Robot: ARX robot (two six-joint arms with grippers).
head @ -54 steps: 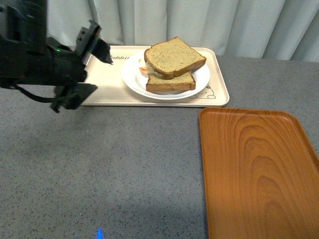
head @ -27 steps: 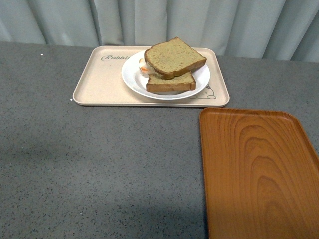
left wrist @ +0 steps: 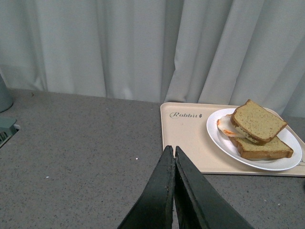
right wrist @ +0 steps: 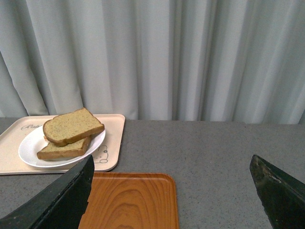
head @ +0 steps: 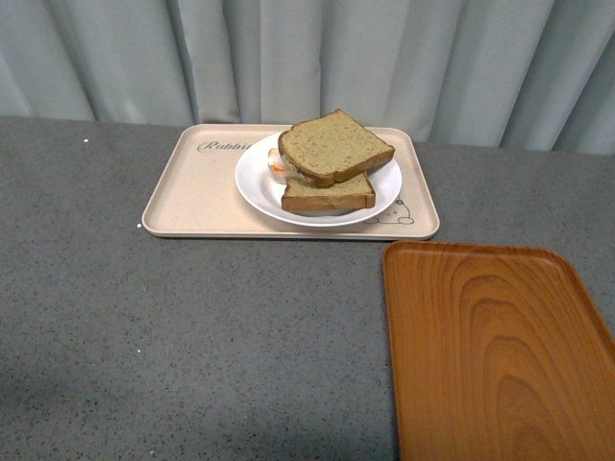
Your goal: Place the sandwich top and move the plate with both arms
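The sandwich top (head: 334,145), a tan speckled bread slice, lies askew on a lower slice with fried egg showing at its left. Both sit on the round white plate (head: 258,182) on the beige rabbit-marked tray (head: 192,192). No arm shows in the front view. In the left wrist view my left gripper (left wrist: 172,150) is shut and empty, held over the grey table short of the tray, with the sandwich top (left wrist: 257,120) and plate (left wrist: 217,136) off to one side. In the right wrist view my right gripper (right wrist: 171,167) is open wide and empty, back from the sandwich top (right wrist: 71,125) and plate (right wrist: 28,153).
An orange wood-grain tray (head: 490,355) lies on the grey table at the front right, close to the beige tray's corner; it also shows in the right wrist view (right wrist: 128,200). Pale curtains (head: 307,58) hang behind the table. A grey object (left wrist: 5,129) shows at the left wrist view's edge.
The left arm, at the left of the front view a second ago, has withdrawn out of it. The view has shifted, so the trays sit slightly lower. The sandwich has not moved.
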